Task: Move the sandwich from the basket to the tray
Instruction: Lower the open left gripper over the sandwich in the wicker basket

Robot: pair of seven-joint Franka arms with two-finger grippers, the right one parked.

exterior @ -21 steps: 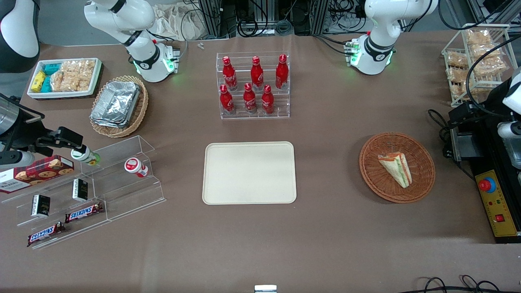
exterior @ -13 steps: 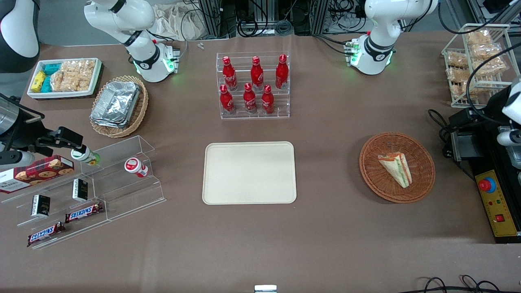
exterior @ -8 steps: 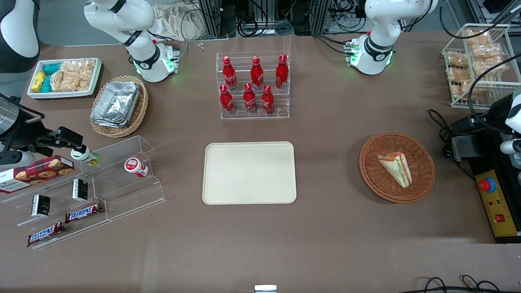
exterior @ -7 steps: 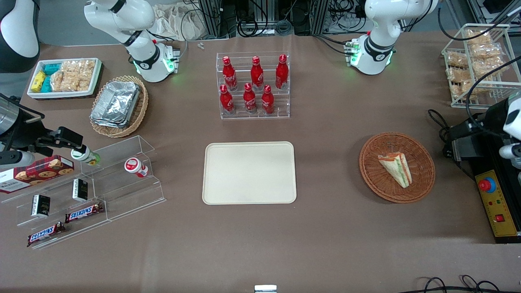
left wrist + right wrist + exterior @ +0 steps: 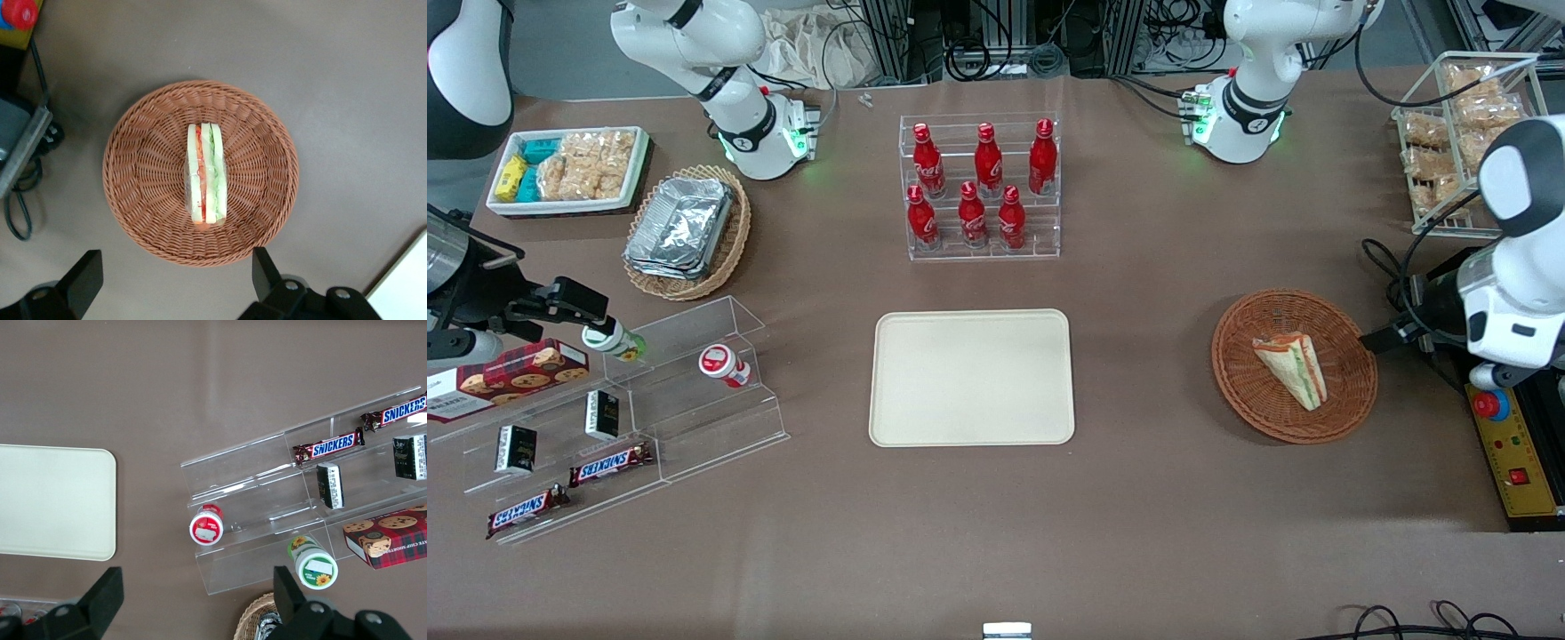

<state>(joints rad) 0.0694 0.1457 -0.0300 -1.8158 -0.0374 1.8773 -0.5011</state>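
My gripper (image 5: 175, 283) hangs above the basket (image 5: 140, 200), jaws wide apart and empty. The sandwich (image 5: 206, 173) lies in the basket's middle, untouched. I judge this the approach step: next I lower and straddle the wedge. The tray (image 5: 971, 377) waits mid-bench, toward the parked arm.

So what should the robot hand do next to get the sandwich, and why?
Probably go straight down. The gripper hovers above the basket with its jaws open. The sandwich lies in the basket's middle, untouched, roughly centred between the jaws, and the tray has nothing on it yet.
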